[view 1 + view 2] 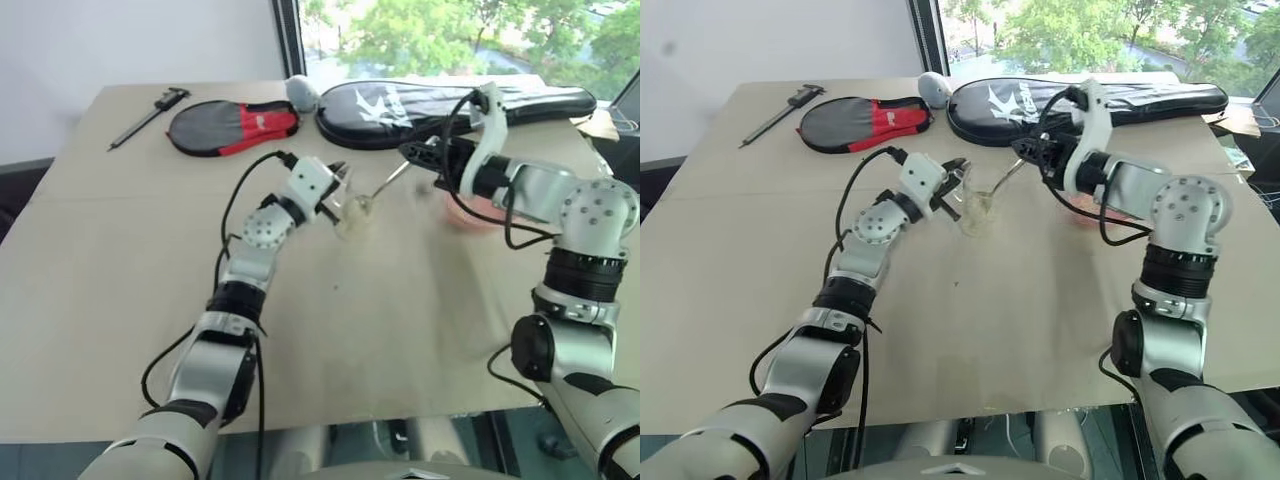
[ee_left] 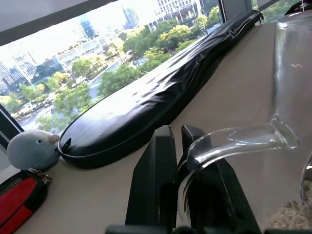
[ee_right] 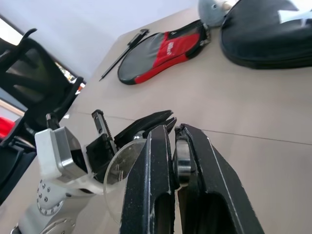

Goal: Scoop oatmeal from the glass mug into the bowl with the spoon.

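- The left gripper (image 1: 952,187) is clamping its black fingers (image 2: 155,181) on the side handle of the glass mug (image 1: 978,211), which is held up over the middle of the tan table (image 1: 1020,330).
- The right gripper (image 1: 1030,150) is pinching the thin handle of the spoon (image 1: 1006,178) between closed fingers (image 3: 148,195), with the spoon slanting down toward the mug's mouth.
- A pale, lumpy bit of oatmeal (image 2: 292,217) is showing at the bottom of the mug in the left wrist view.
- The pink bowl (image 1: 1110,215) is lying just beyond the right forearm, largely hidden by it and apart from the mug.
- Along the far edge of the table, a long black racket case (image 1: 1090,100) is resting beside a smaller red-and-black paddle cover (image 1: 865,122), with a small grey plush toy (image 1: 933,88) sitting between them.
- A black-and-silver caliper (image 1: 780,113) is lying at the far left corner, well apart from the mug.
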